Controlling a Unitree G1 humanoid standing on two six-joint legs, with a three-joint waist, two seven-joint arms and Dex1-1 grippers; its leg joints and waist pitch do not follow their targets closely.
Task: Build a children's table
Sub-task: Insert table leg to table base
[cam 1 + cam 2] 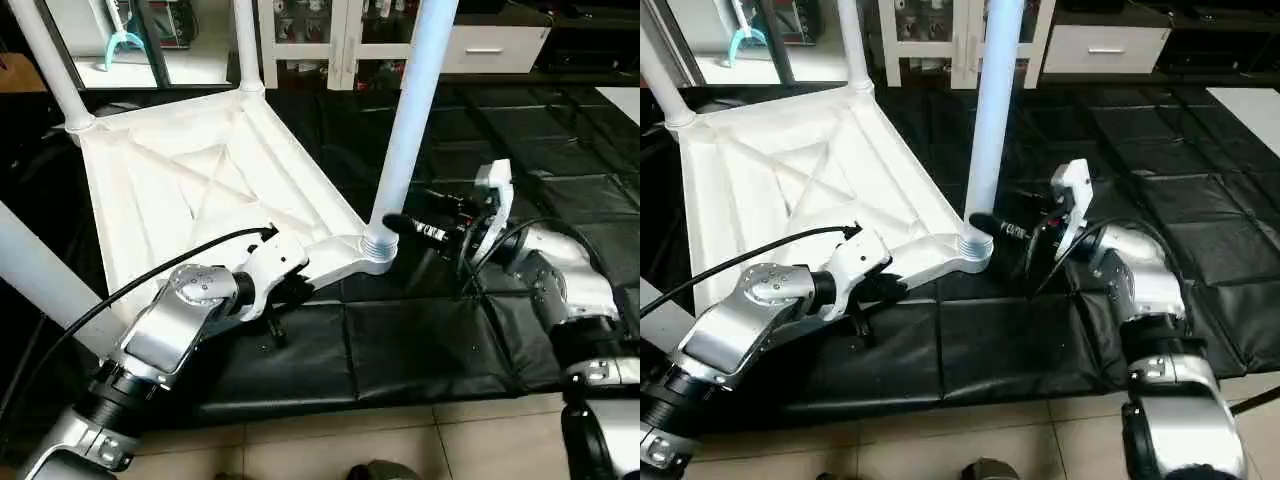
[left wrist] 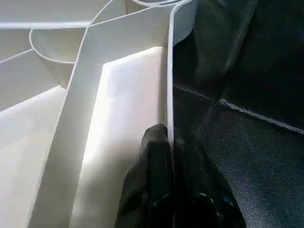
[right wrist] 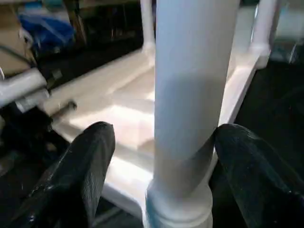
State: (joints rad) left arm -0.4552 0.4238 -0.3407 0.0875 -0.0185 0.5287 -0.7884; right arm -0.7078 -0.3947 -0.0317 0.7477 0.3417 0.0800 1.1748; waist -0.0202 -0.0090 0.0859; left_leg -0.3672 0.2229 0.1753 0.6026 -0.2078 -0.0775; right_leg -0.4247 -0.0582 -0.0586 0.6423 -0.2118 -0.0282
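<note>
Seating the near leg (image 1: 410, 120) in its corner socket (image 1: 378, 243), I pinch the upturned tabletop's rim (image 2: 169, 85) on the black mat with my left gripper (image 2: 168, 142); my right gripper (image 3: 156, 161) straddles the leg, fingers spread and not gripping. Next, I judge, close my right gripper on the leg.

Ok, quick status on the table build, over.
Left gripper shut on tabletop rim. Right gripper open astride near leg, not clamped. Leg upright in its corner socket. Nothing in the way.
</note>
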